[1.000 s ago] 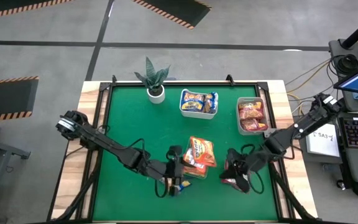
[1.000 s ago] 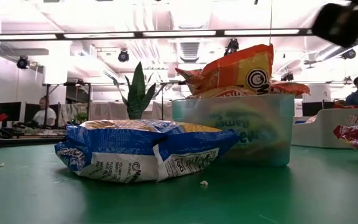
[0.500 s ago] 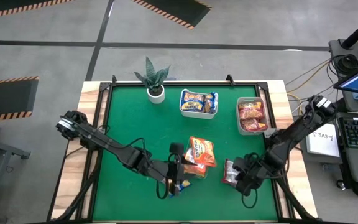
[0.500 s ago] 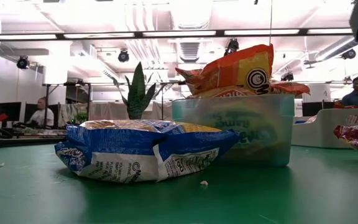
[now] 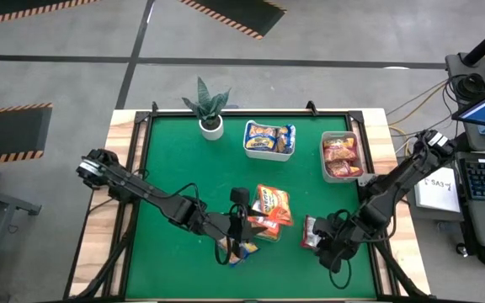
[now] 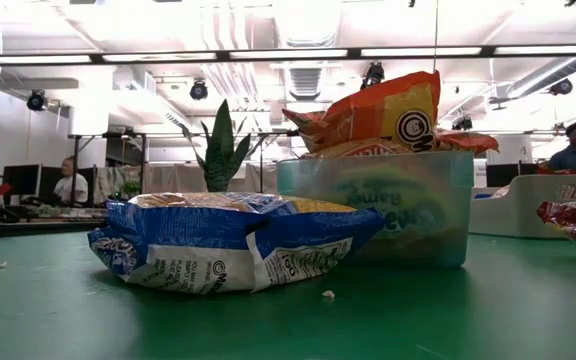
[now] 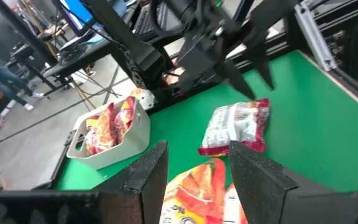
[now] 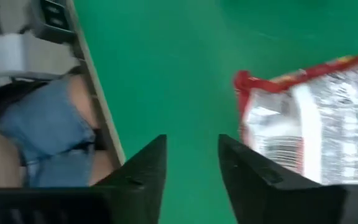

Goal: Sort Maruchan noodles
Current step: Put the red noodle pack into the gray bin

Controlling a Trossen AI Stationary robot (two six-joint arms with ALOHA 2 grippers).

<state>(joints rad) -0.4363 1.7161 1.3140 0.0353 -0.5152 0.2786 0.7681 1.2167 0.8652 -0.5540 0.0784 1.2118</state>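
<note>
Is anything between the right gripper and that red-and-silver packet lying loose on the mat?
Nothing visible. The right gripper, fingers open, sits just beside the red-and-silver packet, with only bare green mat between them in the right wrist view.

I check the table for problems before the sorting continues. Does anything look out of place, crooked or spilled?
Two things. The orange plastic noodle packets are heaped above the rim of the clear plastic tray, one tilted upward. A few small pale crumbs lie on the green table mat beside the blue-and-yellow noodle packet.

Three bins (image 5: pixel 343 136), one plant (image 5: pixel 207 105), two arms (image 5: pixel 154 199).
</note>
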